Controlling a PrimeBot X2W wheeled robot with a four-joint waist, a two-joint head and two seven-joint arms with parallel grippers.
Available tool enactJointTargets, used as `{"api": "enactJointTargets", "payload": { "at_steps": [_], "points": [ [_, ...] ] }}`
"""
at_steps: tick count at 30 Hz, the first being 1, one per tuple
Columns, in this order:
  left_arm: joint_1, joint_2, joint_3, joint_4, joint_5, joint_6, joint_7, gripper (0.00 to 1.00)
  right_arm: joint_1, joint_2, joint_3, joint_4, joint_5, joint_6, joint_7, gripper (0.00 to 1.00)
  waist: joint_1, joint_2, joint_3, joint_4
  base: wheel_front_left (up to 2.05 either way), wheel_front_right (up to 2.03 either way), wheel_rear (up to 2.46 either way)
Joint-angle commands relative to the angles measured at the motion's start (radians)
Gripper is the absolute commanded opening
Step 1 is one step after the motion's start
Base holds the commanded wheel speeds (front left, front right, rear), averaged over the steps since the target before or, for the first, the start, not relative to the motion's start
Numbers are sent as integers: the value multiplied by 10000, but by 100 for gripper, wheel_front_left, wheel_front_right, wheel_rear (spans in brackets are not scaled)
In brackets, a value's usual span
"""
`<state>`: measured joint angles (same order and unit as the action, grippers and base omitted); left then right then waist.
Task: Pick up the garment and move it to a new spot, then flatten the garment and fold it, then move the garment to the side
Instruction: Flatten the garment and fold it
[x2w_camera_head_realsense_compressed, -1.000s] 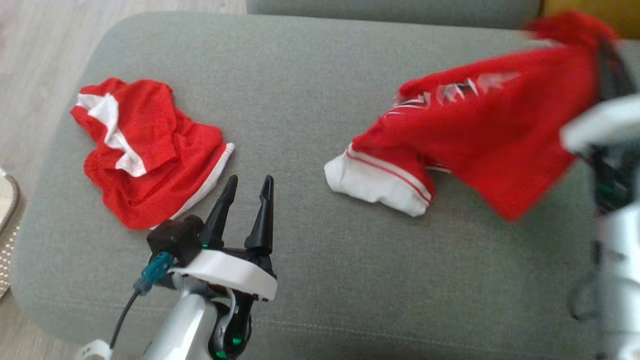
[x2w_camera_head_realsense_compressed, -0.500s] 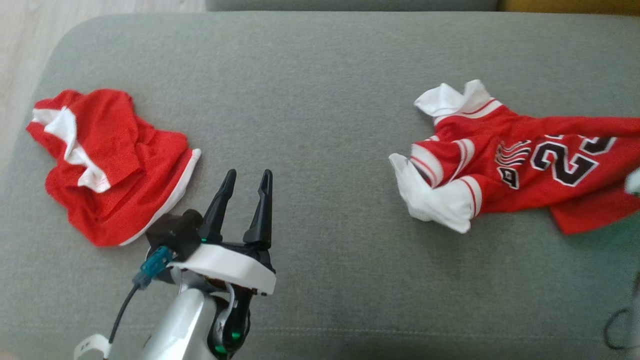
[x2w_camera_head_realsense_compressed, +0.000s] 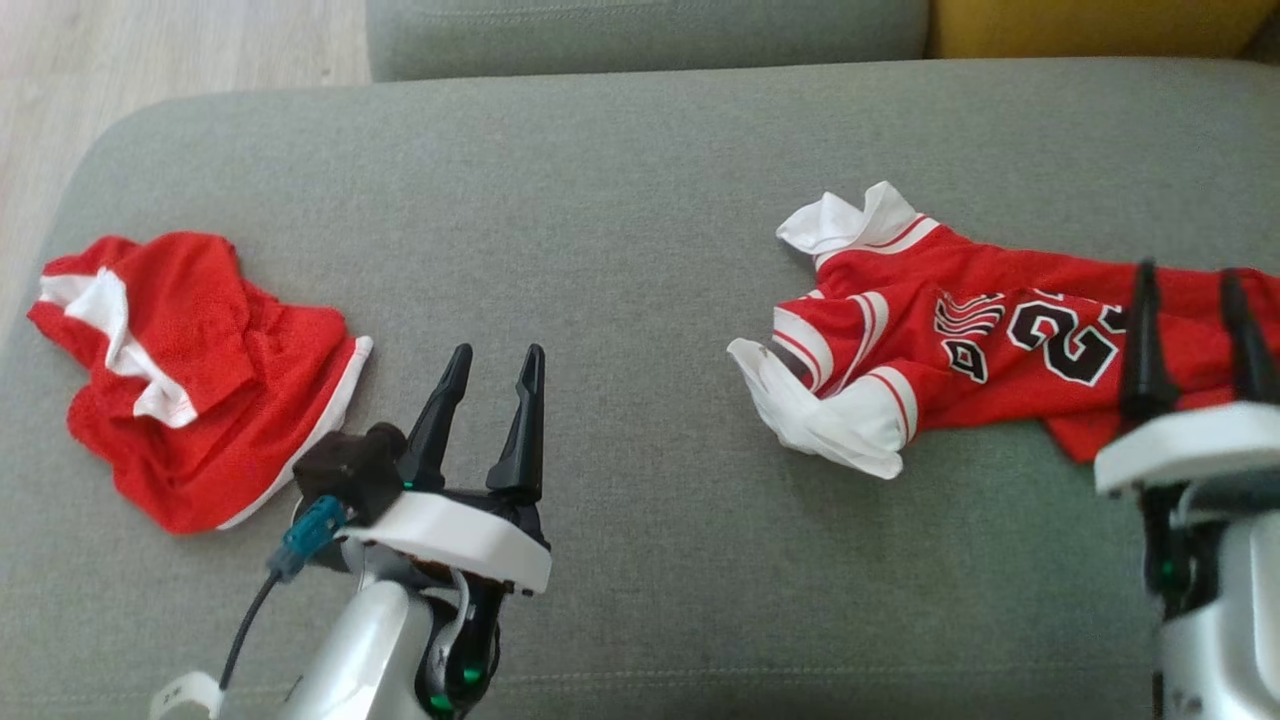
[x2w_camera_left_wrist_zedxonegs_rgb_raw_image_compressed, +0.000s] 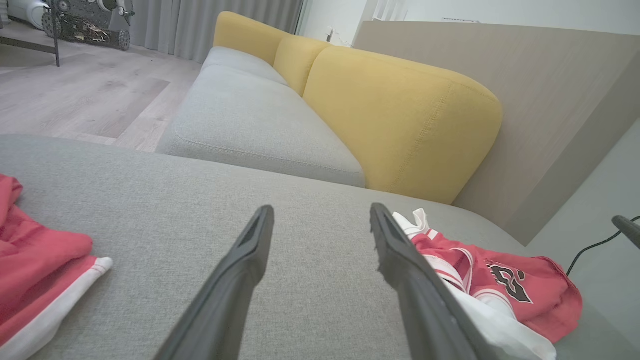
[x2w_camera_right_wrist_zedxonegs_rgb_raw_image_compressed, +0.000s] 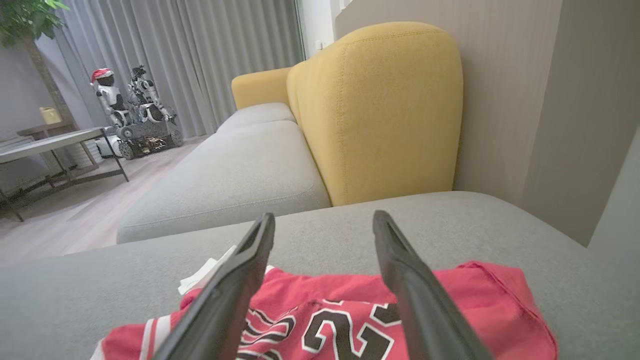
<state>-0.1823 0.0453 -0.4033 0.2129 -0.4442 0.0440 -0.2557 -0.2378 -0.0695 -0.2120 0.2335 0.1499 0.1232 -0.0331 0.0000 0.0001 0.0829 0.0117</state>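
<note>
Red jersey (x2w_camera_head_realsense_compressed: 1000, 285), lifted before, now lies loose below parted right fingers (x2w_camera_head_realsense_compressed: 1143, 350).

Jersey (x2w_camera_head_realsense_compressed: 1000, 285): red, white trim, black numerals edged white. Other garment (x2w_camera_head_realsense_compressed: 220, 400): red, white trim. Sofa cushion (x2w_camera_head_realsense_compressed: 600, 250): grey-green.

The jersey (x2w_camera_head_realsense_compressed: 980, 290) runs off the picture's edge beyond the right gripper (x2w_camera_head_realsense_compressed: 1187, 270), whose fingers cover part of its number and hem. The lettering beside the number is too small to read. Left of the left gripper (x2w_camera_left_wrist_zedxonegs_rgb_raw_image_compressed: 321, 209), the red shorts (x2w_camera_left_wrist_zedxonegs_rgb_raw_image_compressed: 35, 270) are cut by the frame. That gripper's right finger hides part of the jersey's white sleeve. A dark tip (x2w_camera_left_wrist_zedxonegs_rgb_raw_image_compressed: 627, 230) far to its right is cut off, so what it is cannot be told.
</note>
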Motion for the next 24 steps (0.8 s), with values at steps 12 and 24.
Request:
{"api": "enactJointTargets", "payload": {
  "at_steps": [12,24],
  "points": [
    [-105,49,378,-352,-64,10,-61,100,1385,188,1274,-1784,788,75,73,100,0,-1,-182,-449,0,0,0],
    [-1988,49,-306,1162,-563,-221,218,100,1079,191,2155,-2059,793,75,-150,100,0,-1,608,-1578,0,0,0]
  ]
}}
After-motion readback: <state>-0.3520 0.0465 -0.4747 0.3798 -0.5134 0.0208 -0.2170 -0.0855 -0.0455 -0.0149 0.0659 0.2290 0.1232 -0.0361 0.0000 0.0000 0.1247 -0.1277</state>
